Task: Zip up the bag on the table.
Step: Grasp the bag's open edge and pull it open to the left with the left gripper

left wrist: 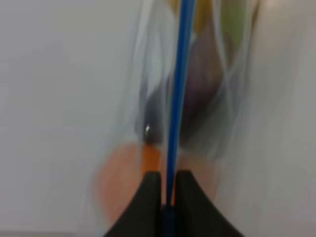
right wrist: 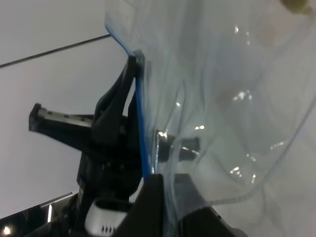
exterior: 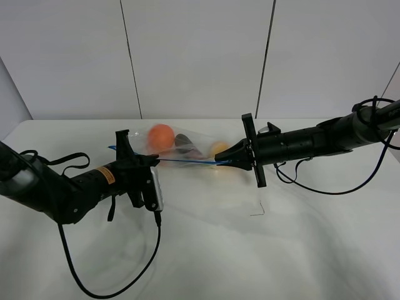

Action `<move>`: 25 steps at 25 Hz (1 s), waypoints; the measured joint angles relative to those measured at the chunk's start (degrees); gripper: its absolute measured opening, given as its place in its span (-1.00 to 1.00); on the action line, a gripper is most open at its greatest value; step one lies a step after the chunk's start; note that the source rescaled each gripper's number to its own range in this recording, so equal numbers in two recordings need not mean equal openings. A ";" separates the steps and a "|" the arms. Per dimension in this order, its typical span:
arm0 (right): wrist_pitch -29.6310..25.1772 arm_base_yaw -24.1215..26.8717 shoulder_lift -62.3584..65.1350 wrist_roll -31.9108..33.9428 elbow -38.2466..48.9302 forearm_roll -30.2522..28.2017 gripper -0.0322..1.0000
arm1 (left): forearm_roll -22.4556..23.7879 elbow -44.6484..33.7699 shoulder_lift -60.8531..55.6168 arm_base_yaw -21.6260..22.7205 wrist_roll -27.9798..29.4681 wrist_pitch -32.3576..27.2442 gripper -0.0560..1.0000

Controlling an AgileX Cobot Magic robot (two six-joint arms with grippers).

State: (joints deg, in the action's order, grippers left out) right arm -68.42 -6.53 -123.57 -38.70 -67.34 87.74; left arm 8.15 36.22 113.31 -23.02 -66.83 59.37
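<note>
Grip, left end effector (exterior: 127, 152): fingers pressed together on the blue zipper strip (exterior: 187, 161), at the orange-side end of the bag (exterior: 194, 139). Grip, right end effector (exterior: 220, 164): fingers pinching the same strip at the bag's opposite, pear-side end. Strip: drawn taut and straight between the two grips; whether it is sealed cannot be told. Bag: clear, crinkly plastic, lying on the white worktop (exterior: 281, 244). Contents of bag: orange (exterior: 162, 136) nearest the left grip, dark purple eggplant (exterior: 185, 144) at the middle, yellow pear (exterior: 219, 149) nearest the right grip. Arms: black, reaching away from either end of the bag. Cable (exterior: 112, 284): black, looping on the worktop in front of the bag.
</note>
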 joint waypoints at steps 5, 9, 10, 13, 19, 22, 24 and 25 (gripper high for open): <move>-0.06 0.00 0.00 0.00 0.00 -0.05 -0.94 | 0.09 -0.18 0.00 4.26 -0.21 0.00 -0.89; -0.10 0.00 0.00 0.00 0.00 0.01 -0.94 | 0.50 -0.18 0.00 7.34 -0.38 0.00 -0.89; -0.10 0.00 0.00 0.00 0.00 0.01 -0.94 | 0.67 -0.18 0.00 8.02 -0.38 0.00 -0.89; -0.12 0.00 0.00 0.00 0.00 0.01 -0.94 | 0.67 -0.18 0.00 10.37 -0.38 0.00 -0.89; -0.16 0.00 0.00 0.00 0.00 0.12 -0.94 | 0.60 -0.18 0.00 13.60 -0.38 -0.04 -0.89; -0.16 0.00 0.00 0.00 0.00 0.14 -0.94 | 0.47 -0.18 0.00 13.87 -0.38 -0.11 -0.89; -0.16 0.00 0.00 0.00 0.00 0.14 -0.94 | 0.35 -0.18 0.00 13.87 -0.38 -0.11 -0.89; -0.16 0.00 0.00 0.00 0.00 0.14 -0.94 | 0.27 -0.18 0.00 13.87 -0.38 -0.11 -0.89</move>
State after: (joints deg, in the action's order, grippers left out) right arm -68.58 -6.53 -123.57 -38.70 -67.34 87.88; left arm 8.43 36.03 113.31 -9.15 -67.20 59.26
